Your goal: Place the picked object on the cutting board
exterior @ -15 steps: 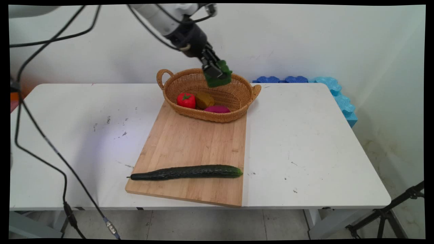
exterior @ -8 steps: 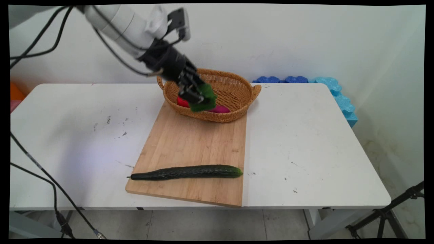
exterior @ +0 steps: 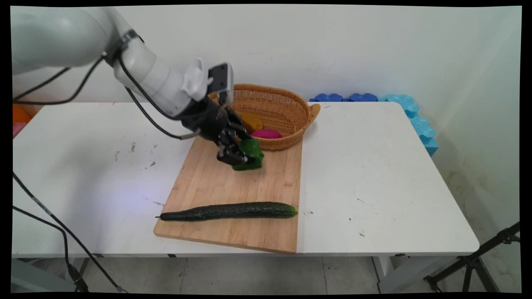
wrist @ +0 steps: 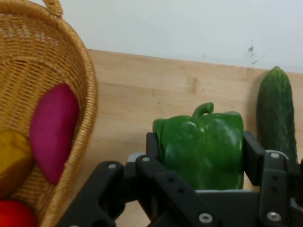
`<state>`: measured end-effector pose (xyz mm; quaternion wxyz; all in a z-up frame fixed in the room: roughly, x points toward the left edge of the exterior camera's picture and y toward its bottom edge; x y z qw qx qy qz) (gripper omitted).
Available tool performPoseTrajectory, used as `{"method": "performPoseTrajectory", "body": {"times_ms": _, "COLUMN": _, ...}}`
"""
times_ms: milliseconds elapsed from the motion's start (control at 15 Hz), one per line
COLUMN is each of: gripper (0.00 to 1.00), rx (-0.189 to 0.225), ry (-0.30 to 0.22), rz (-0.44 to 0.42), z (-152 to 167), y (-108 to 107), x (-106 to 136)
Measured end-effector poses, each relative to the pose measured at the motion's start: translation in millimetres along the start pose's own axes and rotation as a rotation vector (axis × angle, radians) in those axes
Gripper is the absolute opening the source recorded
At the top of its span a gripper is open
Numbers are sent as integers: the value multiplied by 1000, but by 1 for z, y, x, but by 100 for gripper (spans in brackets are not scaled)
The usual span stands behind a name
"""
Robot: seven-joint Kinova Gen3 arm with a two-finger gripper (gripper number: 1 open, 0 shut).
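Note:
My black gripper (exterior: 241,157) (wrist: 199,156) is shut on a green bell pepper (exterior: 248,154) (wrist: 202,149), stem pointing away from the hand. It hangs just above the wooden cutting board (exterior: 232,182) (wrist: 142,94), in front of the wicker basket (exterior: 286,112) (wrist: 52,71). In the basket lie a magenta vegetable (exterior: 266,133) (wrist: 52,130), a brown-yellow one (exterior: 250,121) (wrist: 12,161) and a red one (wrist: 14,215). A long dark cucumber (exterior: 228,211) (wrist: 276,113) rests across the board's near end.
The white table (exterior: 374,174) extends to both sides of the board. Blue foam blocks (exterior: 399,108) sit behind the table's far right corner. Black cables (exterior: 50,207) hang at the left. A tripod leg (exterior: 478,253) stands at lower right.
The gripper carried the green pepper from above the basket forward and down, out over the basket's near rim, to just above the cutting board.

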<state>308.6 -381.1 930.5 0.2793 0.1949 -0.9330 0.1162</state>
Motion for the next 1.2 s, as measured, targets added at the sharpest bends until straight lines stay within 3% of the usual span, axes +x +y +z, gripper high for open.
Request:
{"method": "performPoseTrajectory", "body": {"times_ms": 533, "gripper": 0, "rx": -14, "ry": -33, "rz": 28, "z": 65, "y": 7, "x": -10}}
{"method": "performPoseTrajectory", "body": {"times_ms": 933, "gripper": 0, "rx": -12, "ry": -36, "rz": 32, "z": 83, "y": 9, "x": -11}}
{"method": "performPoseTrajectory", "body": {"times_ms": 1000, "gripper": 100, "rx": -12, "ry": -35, "rz": 33, "z": 85, "y": 9, "x": -11}}
{"method": "performPoseTrajectory", "body": {"times_ms": 1200, "gripper": 100, "rx": -12, "ry": -32, "rz": 26, "z": 88, "y": 11, "x": -11}}
